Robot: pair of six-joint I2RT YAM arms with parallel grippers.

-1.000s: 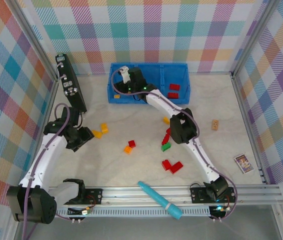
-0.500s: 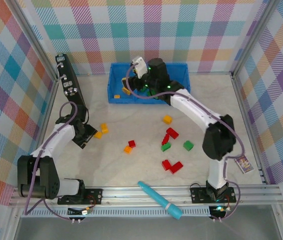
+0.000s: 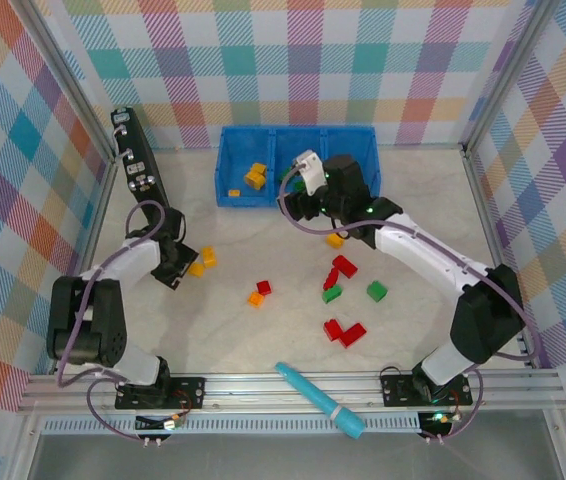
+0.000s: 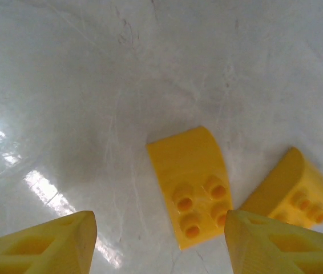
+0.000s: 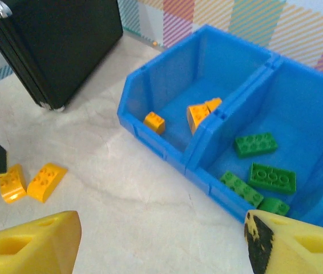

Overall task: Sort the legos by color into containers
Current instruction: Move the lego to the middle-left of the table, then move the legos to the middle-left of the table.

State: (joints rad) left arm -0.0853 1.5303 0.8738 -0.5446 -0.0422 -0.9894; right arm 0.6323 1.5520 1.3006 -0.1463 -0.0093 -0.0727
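L gripper (image 4: 158, 225) by yellow legos (image 4: 191, 185), R gripper (image 5: 162, 228) near bin (image 5: 150, 145) edge

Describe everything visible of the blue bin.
The bin is long, bright blue and plastic-looking, with three open-topped compartments split by walls. It stands upright on the table at the far side, by the back wall. The left compartment holds yellow-orange bricks, the middle green bricks. The right one is largely hidden by the right arm, which reaches over its front edge. Whether the arm touches it cannot be told.
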